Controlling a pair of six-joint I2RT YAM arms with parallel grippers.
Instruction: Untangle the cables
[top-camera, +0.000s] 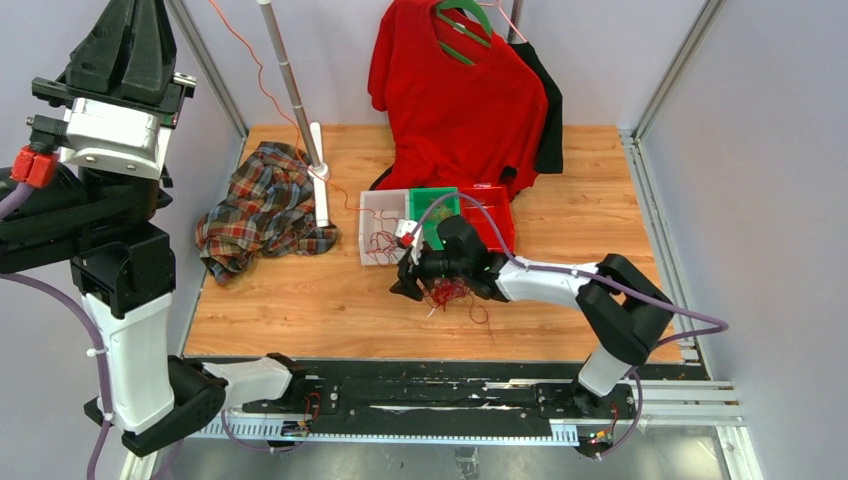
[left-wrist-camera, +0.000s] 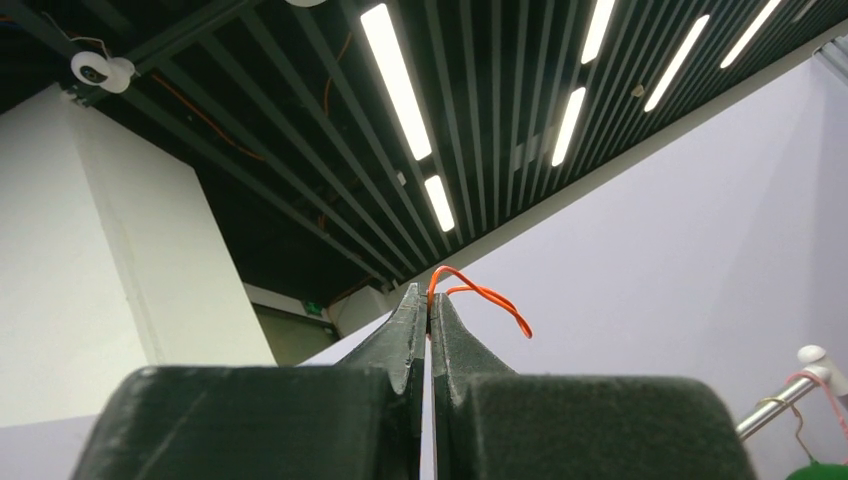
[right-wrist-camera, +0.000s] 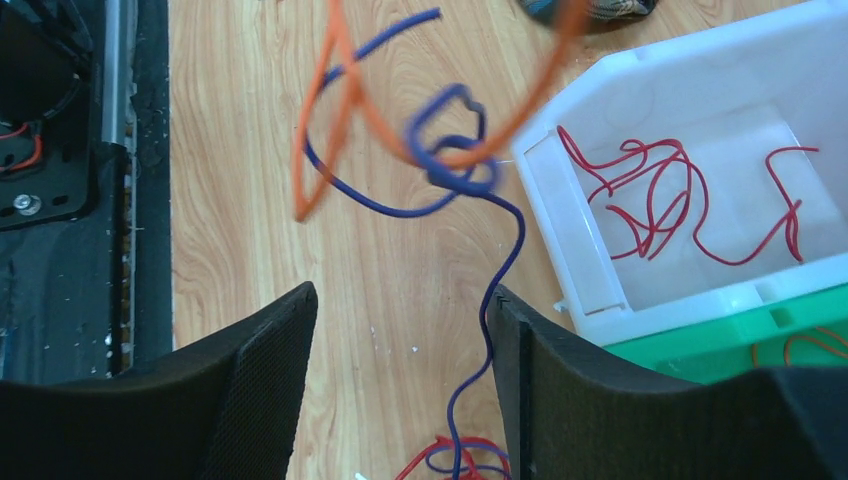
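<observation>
My left gripper (left-wrist-camera: 430, 300) is raised high at the top left and shut on a thin orange cable (left-wrist-camera: 485, 295) that loops past its tips. In the top view the orange cable (top-camera: 262, 90) slants down to the bins. My right gripper (right-wrist-camera: 400, 300) is open, low over the wood table beside a tangle of red cables (top-camera: 450, 293). A blue cable (right-wrist-camera: 492, 290) rises from the red tangle (right-wrist-camera: 450, 462) along the right finger's inner face. Ahead of the jaws it is knotted with the orange cable (right-wrist-camera: 330, 90).
A white bin (right-wrist-camera: 590, 270) holds loose red cables (right-wrist-camera: 650, 195); a green bin (top-camera: 435, 205) and a red bin (top-camera: 497, 215) stand beside it. A plaid shirt (top-camera: 260, 205) lies by a white pole stand (top-camera: 295, 100). A red shirt (top-camera: 455, 95) hangs at the back.
</observation>
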